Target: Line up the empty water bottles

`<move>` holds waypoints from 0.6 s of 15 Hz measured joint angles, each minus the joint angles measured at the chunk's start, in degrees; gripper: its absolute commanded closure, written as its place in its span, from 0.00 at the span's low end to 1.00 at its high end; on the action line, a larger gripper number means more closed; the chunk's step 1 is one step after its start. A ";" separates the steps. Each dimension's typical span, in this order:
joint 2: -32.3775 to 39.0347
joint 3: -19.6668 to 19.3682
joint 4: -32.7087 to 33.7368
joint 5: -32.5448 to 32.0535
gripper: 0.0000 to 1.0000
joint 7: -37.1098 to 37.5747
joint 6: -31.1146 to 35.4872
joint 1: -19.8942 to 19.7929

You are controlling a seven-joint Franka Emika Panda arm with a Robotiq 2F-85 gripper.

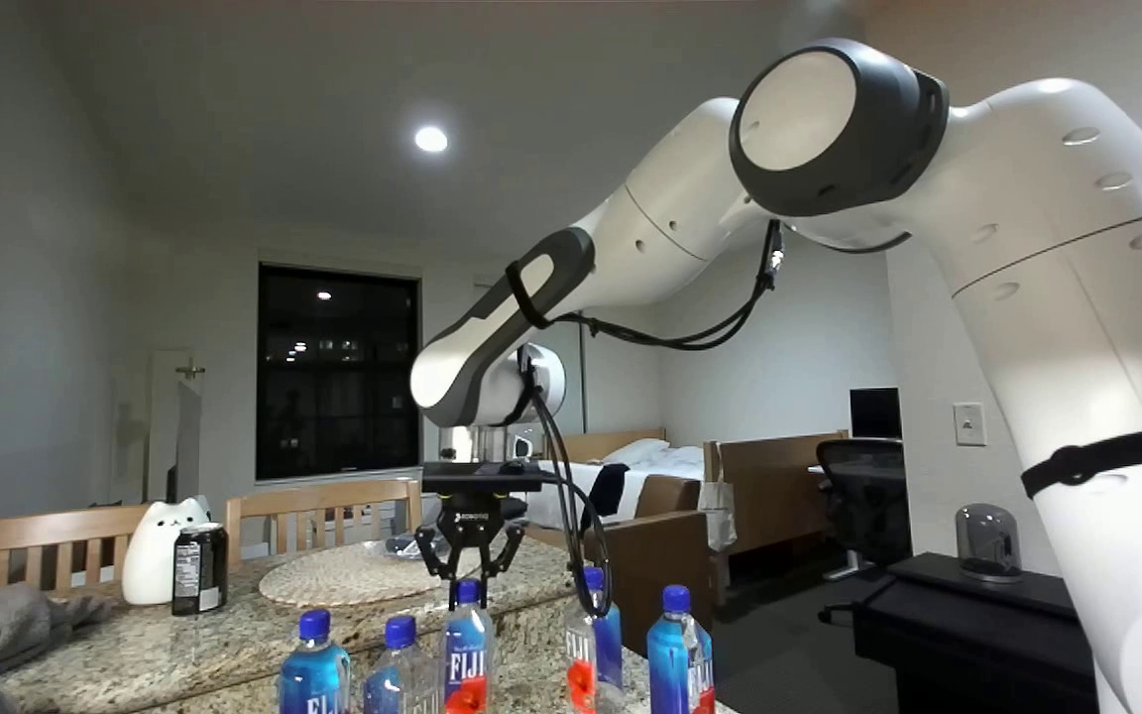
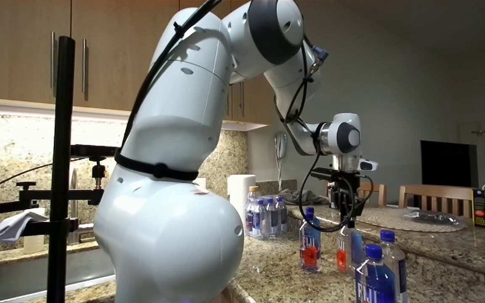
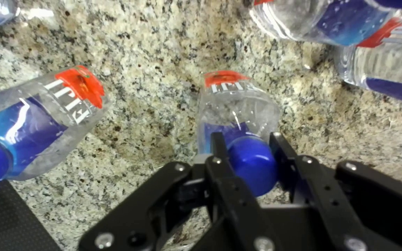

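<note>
Arm arched, claw pointing to six o'clock, pinching bottle by cap; long axis vertical, cap toward twelve.

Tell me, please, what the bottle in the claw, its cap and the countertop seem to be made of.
The bottle: probably plastic, clear and glossy; a highlight glints on its see-through wall.
Its cap: likely plastic, opaque blue and smooth, with a soft sheen.
The countertop: looks like polished stone, perhaps granite, from its speckled grain and glare.
</note>
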 measured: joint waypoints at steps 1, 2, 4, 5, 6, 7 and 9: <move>-0.14 0.18 -0.06 0.64 0.84 -1.96 -0.34 0.00; -0.38 0.38 -0.17 1.01 0.84 -3.79 -0.67 0.01; -1.42 0.67 -0.70 1.05 0.84 -7.19 -0.91 0.04; -2.29 0.77 -1.25 0.97 0.84 -8.62 -1.17 0.05; -3.39 0.86 -2.03 0.79 0.84 -9.83 -1.43 0.06; -4.73 0.95 -3.09 0.29 0.84 -10.70 -1.50 0.08; -7.69 1.26 -5.76 -1.07 0.84 -11.24 -1.58 0.12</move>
